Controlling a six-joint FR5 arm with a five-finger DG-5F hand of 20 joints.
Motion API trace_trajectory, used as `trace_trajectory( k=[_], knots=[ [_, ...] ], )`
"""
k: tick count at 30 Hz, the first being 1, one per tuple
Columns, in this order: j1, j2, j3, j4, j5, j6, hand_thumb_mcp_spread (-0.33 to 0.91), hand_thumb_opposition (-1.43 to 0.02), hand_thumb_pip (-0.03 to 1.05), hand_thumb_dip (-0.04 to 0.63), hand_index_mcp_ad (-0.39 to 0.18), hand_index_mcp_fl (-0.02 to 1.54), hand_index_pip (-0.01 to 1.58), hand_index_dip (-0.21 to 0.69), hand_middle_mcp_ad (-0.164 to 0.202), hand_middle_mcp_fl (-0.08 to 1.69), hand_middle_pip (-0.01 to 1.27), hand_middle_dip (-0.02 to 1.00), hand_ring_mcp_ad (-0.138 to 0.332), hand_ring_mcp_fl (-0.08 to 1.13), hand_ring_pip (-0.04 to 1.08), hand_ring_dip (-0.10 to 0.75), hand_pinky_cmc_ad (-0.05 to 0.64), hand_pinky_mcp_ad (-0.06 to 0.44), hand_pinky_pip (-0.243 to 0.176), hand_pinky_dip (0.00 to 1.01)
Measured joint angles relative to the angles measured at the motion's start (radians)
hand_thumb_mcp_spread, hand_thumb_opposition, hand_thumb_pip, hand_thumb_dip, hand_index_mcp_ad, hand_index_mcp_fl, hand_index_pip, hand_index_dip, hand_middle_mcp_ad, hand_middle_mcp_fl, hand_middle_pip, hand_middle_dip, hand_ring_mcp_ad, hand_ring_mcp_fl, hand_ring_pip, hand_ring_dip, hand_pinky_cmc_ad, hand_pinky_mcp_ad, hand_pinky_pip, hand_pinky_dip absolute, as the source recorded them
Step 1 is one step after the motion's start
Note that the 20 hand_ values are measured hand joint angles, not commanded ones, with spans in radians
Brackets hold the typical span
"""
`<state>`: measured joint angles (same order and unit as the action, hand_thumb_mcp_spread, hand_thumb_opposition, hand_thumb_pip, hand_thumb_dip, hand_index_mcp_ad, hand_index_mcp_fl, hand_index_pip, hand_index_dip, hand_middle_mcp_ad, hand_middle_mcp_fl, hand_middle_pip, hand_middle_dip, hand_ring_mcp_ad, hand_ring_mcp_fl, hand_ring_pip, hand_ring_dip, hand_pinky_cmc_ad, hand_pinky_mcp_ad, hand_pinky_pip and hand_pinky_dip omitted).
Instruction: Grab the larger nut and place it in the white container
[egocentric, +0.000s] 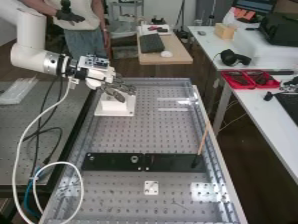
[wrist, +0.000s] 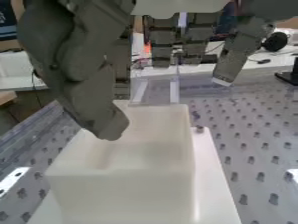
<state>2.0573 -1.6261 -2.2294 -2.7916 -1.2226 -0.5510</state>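
Perforated bench (egocentric: 120, 192) | hand (wrist: 74, 65) wide, fingers loose, above white container (wrist: 120, 195), we judge so anything released drops inside | nut-like ring (egocentric: 134, 159) sits on black plate (egocentric: 113, 162)

Bright light fills both views, with white glare patches on the perforated bench (egocentric: 176, 137).

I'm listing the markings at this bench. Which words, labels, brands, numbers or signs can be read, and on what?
None can be read.
White container: no print visible.
Black plates: no legible print.
Dark keyboard: key markings too small.
Patterned part at the arm's wrist: too small to tell.
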Motion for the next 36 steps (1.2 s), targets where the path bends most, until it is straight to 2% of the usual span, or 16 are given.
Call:
trace_trajectory(
  k=[5, 8, 11, 13, 15, 18, 23, 25, 28, 36],
  knots=[
    [-0.021, 0.034, 0.010, 0.012, 0.026, -0.014, 0.38, -0.93, 0.81, 0.314, -0.185, 0.00, 1.29, 0.031, 0.065, 0.02, 0.11, 0.25, 0.113, 0.00, 0.11, 0.178, 0.356, 0.248, -0.063, 0.57],
    [-0.057, 0.082, 0.037, 0.015, 0.049, -0.034, 0.33, -0.90, 0.81, 0.314, -0.182, 0.00, 1.26, 0.016, 0.066, 0.02, 0.11, 0.25, 0.113, 0.00, 0.11, 0.176, 0.346, 0.248, -0.063, 0.58],
    [-0.109, 0.125, 0.079, 0.010, 0.056, -0.053, 0.29, -0.87, 0.81, 0.298, -0.188, 0.01, 1.11, -0.031, 0.063, 0.02, 0.11, 0.25, 0.115, 0.00, 0.15, 0.178, 0.347, 0.250, -0.070, 0.65],
    [-0.160, 0.148, 0.118, -0.001, 0.046, -0.058, 0.25, -0.85, 0.75, 0.281, -0.175, 0.01, 0.98, -0.058, 0.066, 0.02, 0.11, 0.25, 0.127, 0.00, 0.15, 0.164, 0.347, 0.262, -0.075, 0.68],
    [-0.196, 0.157, 0.148, -0.016, 0.030, -0.059, 0.23, -0.83, 0.74, 0.272, -0.168, 0.00, 0.84, -0.075, 0.070, 0.05, 0.11, 0.25, 0.124, 0.00, 0.14, 0.164, 0.347, 0.262, -0.075, 0.71],
    [-0.253, 0.161, 0.195, -0.049, -0.006, -0.062, 0.20, -0.84, 0.70, 0.236, -0.138, 0.00, 0.58, -0.073, 0.072, 0.07, 0.11, 0.25, 0.138, 0.00, 0.15, 0.164, 0.344, 0.278, -0.091, 0.71],
    [-0.351, 0.152, 0.276, -0.109, -0.088, -0.067, 0.18, -0.82, 0.68, 0.215, -0.120, 0.04, 0.35, -0.073, 0.075, 0.07, 0.11, 0.25, 0.161, 0.00, 0.13, 0.162, 0.347, 0.278, -0.091, 0.71],
    [-0.391, 0.135, 0.313, -0.138, -0.133, -0.064, 0.18, -0.82, 0.67, 0.215, -0.120, 0.04, 0.32, -0.072, 0.075, 0.07, 0.11, 0.25, 0.164, 0.00, 0.13, 0.164, 0.347, 0.278, -0.091, 0.70],
    [-0.418, 0.111, 0.334, -0.158, -0.170, -0.058, 0.18, -0.82, 0.67, 0.215, -0.120, 0.03, 0.28, -0.063, 0.075, 0.07, 0.11, 0.25, 0.164, 0.00, 0.13, 0.164, 0.347, 0.278, -0.091, 0.70],
    [-0.453, 0.079, 0.370, -0.182, -0.239, -0.058, 0.18, -0.82, 0.67, 0.215, -0.110, 0.06, 0.24, -0.044, 0.073, 0.07, 0.11, 0.25, 0.166, 0.00, 0.12, 0.164, 0.347, 0.278, -0.091, 0.71]
  ],
)
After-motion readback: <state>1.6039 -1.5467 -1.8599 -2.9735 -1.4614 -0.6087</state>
